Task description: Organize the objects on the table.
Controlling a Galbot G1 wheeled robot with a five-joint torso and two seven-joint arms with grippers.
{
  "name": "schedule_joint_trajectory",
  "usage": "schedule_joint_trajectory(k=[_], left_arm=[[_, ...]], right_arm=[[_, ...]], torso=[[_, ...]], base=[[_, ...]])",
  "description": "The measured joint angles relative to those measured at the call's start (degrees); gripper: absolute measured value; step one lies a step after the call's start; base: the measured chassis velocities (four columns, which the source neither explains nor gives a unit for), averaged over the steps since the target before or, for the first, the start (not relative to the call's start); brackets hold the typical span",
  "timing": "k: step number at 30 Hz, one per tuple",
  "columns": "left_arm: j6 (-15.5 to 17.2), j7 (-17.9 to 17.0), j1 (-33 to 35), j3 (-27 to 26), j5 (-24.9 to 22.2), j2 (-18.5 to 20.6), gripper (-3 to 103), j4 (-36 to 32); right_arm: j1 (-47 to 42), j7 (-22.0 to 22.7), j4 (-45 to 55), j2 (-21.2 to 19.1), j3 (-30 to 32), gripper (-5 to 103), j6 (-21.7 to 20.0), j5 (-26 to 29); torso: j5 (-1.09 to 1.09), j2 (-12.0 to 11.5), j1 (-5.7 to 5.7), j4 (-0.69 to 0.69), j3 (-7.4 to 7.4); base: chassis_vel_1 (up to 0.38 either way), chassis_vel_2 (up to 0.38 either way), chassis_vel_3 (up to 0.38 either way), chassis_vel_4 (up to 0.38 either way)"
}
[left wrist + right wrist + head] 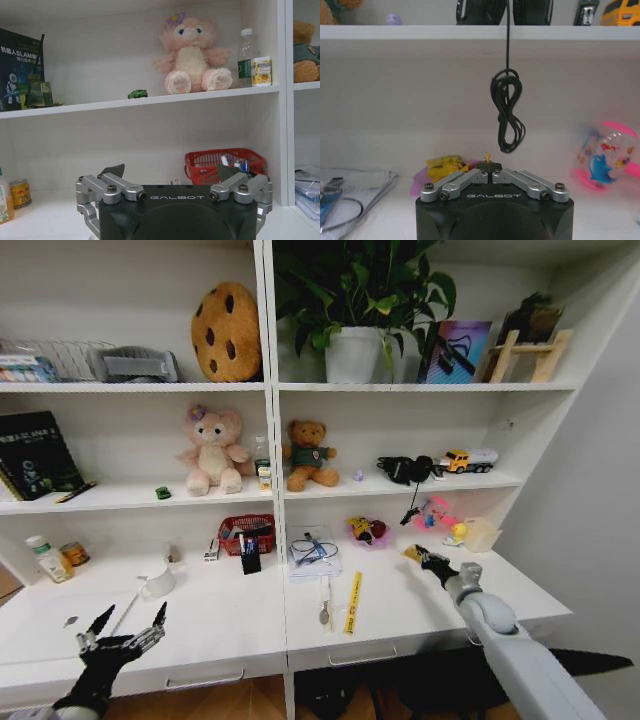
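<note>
Left hand: the black left hand (128, 626) with silver finger links hangs low over the front left of the counter, its dark fingertips (114, 170) spread wide apart and holding nothing.
Right hand: the black right hand (414, 554) reaches over the right part of the counter, its two tips pressed together on a small yellow piece (487, 157) that sticks up between them; what the piece is cannot be told.
Counter: the long white counter top (420, 615) joins tall white shelving, with metal bar handles (204, 681) on the shallow drawers below its front edge.
White mug: a white mug (157, 583) stands on the left half of the counter, beyond the left hand.
Ruler and spoon: a flat yellow ruler (352, 602) lies near the middle of the counter, just beside a metal spoon (324, 602).
Red basket: a red mesh basket (247, 533) sits at the back of the counter and holds pens (243, 165).
Toy car: a tiny green toy car (163, 492) rests on the shelf above the counter, near the pink plush bear (213, 450).
Jar and can: a clear green-lidded bottle (46, 558) and a small orange tin can (74, 553) stand at the counter's far left.
Cable: a black coiled cable (507, 112) hangs from the shelf above the right hand.
</note>
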Motion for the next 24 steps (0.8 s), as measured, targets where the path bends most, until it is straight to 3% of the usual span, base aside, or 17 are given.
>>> schedule_joint_trajectory(k=[9,11,13,24], left_arm=[[0.0,0.0,0.0,0.0,0.0,0.0,100,0.0],[0.0,0.0,0.0,0.0,0.0,0.0,100,0.0],[0.0,0.0,0.0,0.0,0.0,0.0,100,0.0],[0.0,0.0,0.0,0.0,0.0,0.0,100,0.0]], right_arm=[[8.5,-1.1,-6.9,2.8,-5.1,0,2.3,-0.5],[11.0,-1.3,-9.3,4.1,-6.2,0,2.9,-1.0],[16.4,-1.2,-15.2,7.8,-8.6,0,4.1,-2.5],[16.6,-1.2,-17.6,8.8,-8.2,0,3.1,-4.6]], torso=[[-0.01,0.0,0.00,0.02,0.00],[-0.03,0.0,0.00,-0.01,0.00],[0.00,0.0,0.00,0.02,0.00],[0.00,0.0,-0.01,-0.01,0.00]], base=[[0.000,0.000,0.000,0.000],[0.000,0.000,0.000,0.000],[0.000,0.000,0.000,0.000],[-0.003,0.003,0.002,-0.005]])
